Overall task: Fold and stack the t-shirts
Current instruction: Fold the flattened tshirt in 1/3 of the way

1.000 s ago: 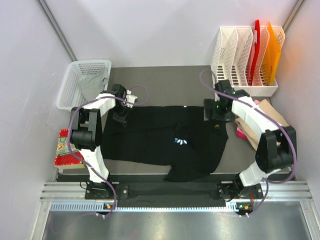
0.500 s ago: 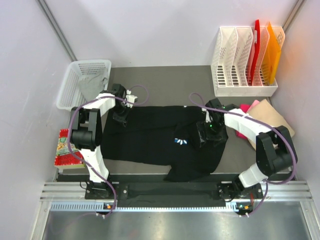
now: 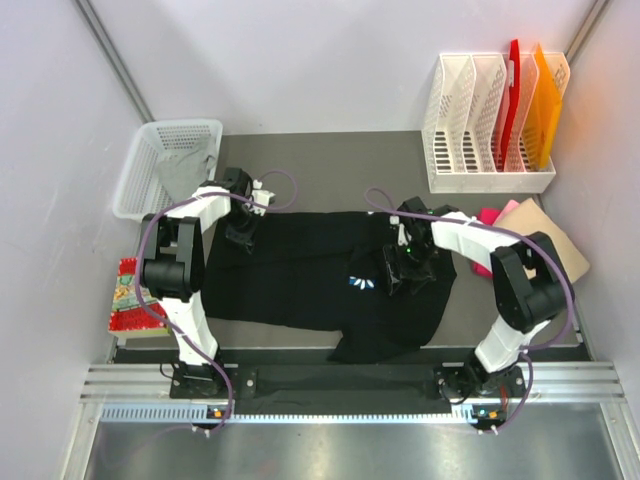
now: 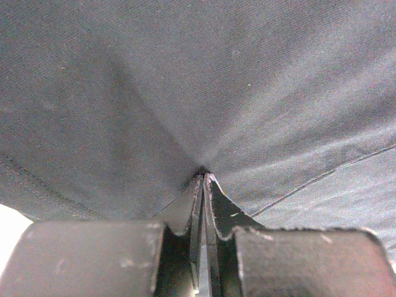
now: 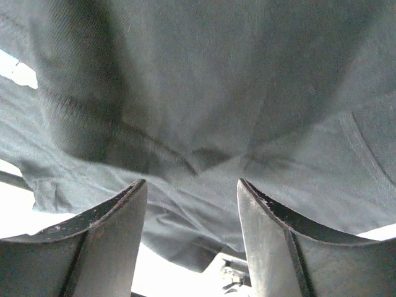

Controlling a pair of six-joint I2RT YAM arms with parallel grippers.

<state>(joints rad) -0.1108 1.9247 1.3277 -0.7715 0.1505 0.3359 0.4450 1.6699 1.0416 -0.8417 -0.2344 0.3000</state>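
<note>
Black t-shirt (image 3: 320, 300) lies spread flat across the middle of the counter (image 3: 330, 165), daisy print (image 3: 361, 281) facing up right of centre, one flap reaching toward the near edge. Left jaws are pressed together, pinching the black cloth at the shirt's far-left edge; the wrist view shows the fabric puckering to a point right at the tips. Right jaws are spread, down over the shirt just right of the print, with a small fold of black cloth ahead of the tips and nothing clamped between them. Grey t-shirt (image 3: 185, 172) sits in the white mesh basket (image 3: 150, 140) at far left. Tan t-shirt (image 3: 548, 235) and pink t-shirt (image 3: 487, 216) lie touching at the right edge, near the file rack (image 3: 480, 160). Red patterned packet (image 3: 128, 300) is at the left edge, beside the left arm.
</note>
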